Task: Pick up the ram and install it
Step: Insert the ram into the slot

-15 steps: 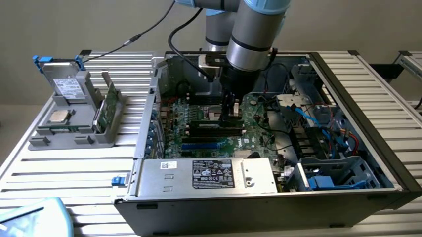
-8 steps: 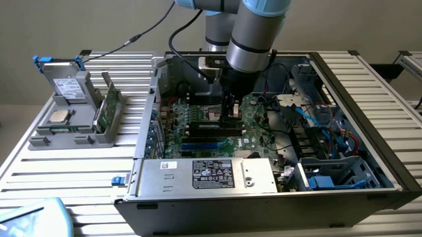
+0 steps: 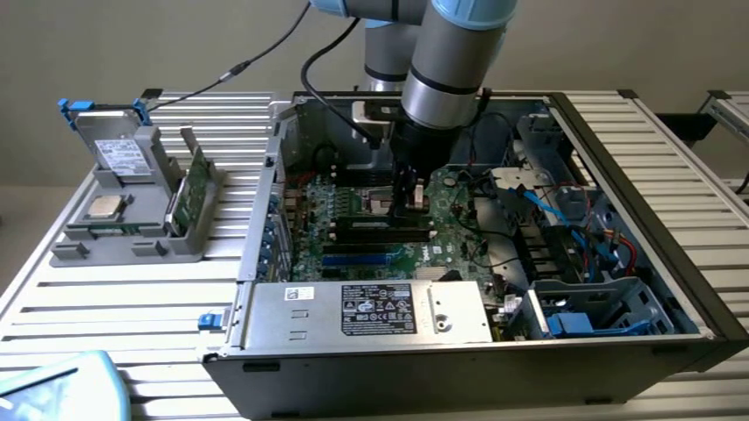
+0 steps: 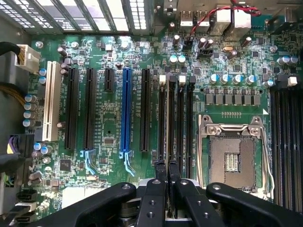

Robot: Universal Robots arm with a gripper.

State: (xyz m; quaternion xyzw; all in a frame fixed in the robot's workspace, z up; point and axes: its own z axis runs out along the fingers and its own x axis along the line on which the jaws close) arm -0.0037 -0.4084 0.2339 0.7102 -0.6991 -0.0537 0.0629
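Where the arm dips into the open computer case [image 3: 655, 175], entry one: the ram [image 4: 170, 118]. It is a thin dark stick stood on edge along a memory slot of the motherboard [image 4: 109, 123], between the long black slots and the empty processor socket [image 4: 232, 151]. The gripper [image 4: 169, 170] has its fingers [image 4: 158, 189] drawn close, clamped on the stick's flat faces. Whether the stick is seated in the slot or sits just above it, I cannot tell.

Handling, by my reckoning: light, stiff, brittle along the contact edge. Best held by the faces near the upper edge and kept square to the slot.

Entry two: the surface [image 3: 117, 298], pale slatted metal. It carries the case and, at the exterior view's left, a grey holder [image 3: 129, 237] with a square silver chip [image 3: 105, 207] and green boards [image 3: 193, 189].

Room: a plain grey wall [image 3: 140, 44] behind.
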